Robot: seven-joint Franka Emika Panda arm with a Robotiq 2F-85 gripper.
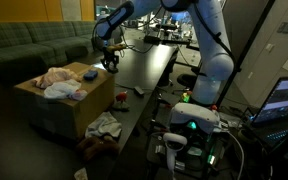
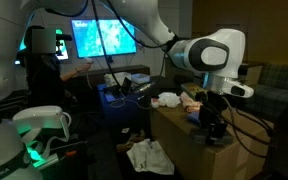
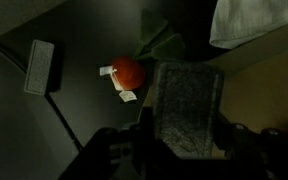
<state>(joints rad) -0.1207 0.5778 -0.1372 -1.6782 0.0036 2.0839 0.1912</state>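
gripper (image 1: 110,64) grip: holding an object | over cardboard box (image 1: 44,110) edge | rumpled white cloth (image 3: 259,25) | red plush tomato

Cloths (image 1: 60,82) on box (image 1: 69,115), gripper (image 1: 110,66) above its edge

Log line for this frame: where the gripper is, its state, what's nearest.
gripper over edge of cardboard box | jaws: holding an object | nearest: blue object on box | below: red round object, grey flat block
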